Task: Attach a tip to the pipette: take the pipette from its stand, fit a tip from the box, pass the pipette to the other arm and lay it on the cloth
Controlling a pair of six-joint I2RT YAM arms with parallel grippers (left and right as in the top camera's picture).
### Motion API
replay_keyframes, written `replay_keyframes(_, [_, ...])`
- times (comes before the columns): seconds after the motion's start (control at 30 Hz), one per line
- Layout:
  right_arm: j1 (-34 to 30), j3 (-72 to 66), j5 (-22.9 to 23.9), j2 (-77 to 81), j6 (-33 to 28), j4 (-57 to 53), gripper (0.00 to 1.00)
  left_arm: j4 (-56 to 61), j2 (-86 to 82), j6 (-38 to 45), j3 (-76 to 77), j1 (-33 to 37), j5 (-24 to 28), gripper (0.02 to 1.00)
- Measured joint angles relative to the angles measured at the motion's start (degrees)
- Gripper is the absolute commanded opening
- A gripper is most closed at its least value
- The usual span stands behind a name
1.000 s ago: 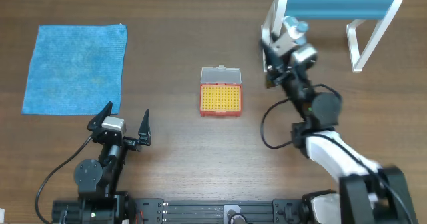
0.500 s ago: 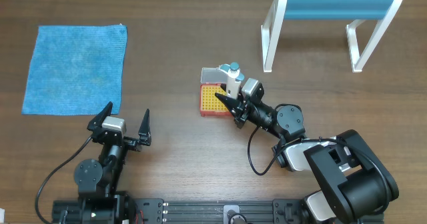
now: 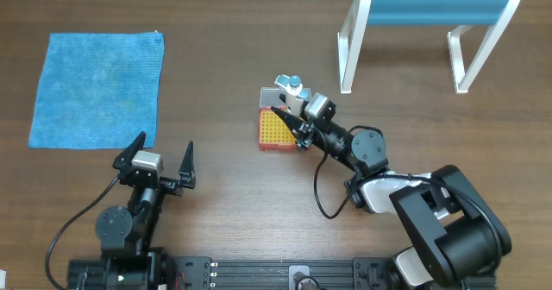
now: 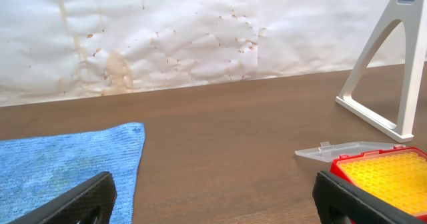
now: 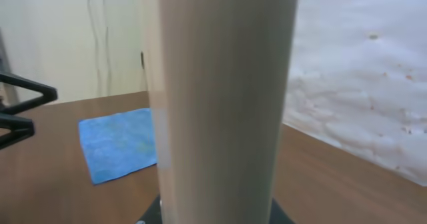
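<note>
From above, the pipette is seen clamped in the right gripper, at the right rear corner of the tip box. The box's clear lid is folded back behind it. The pipette's long axis is set close to upright, with the blue-capped end uppermost. Its lower end is hidden by the gripper, so it cannot be told whether it meets the yellow tips.

In the right wrist view the pipette's pale barrel is seen close up, running straight up the frame from between the fingers. Behind it the blue cloth is shown lying on the brown table, with the other arm's black fingers at the edge.

In the left wrist view the pipette is not shown; the cloth, the red box with its lid, and a leg of the white stand are shown.

The left gripper is held spread wide with nothing in it. It is placed near the cloth's near right corner and well apart from the box. The stand is left at the table's far right.
</note>
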Motion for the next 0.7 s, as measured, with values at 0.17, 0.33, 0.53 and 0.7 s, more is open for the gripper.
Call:
replay_keyframes(0.17, [0.00,4.87,1.22,6.64,-0.15,-0.20,0.080,0.00,0.00,0.00,0.00,0.00,0.00,0.950])
replay_keyframes(0.33, [0.11,6.16,1.55,8.20,-0.15,-0.11,0.080,0.00,0.00,0.00,0.00,0.00,0.00,0.950])
replay_keyframes(0.53, [1.97,6.19,1.60,10.78,-0.13,-0.22,0.080,0.00,0.00,0.00,0.00,0.00,0.00,0.950])
replay_keyframes(0.7, [1.86,6.21,1.60,12.35,-0.13,-0.22,0.080,0.00,0.00,0.00,0.00,0.00,0.00,0.950])
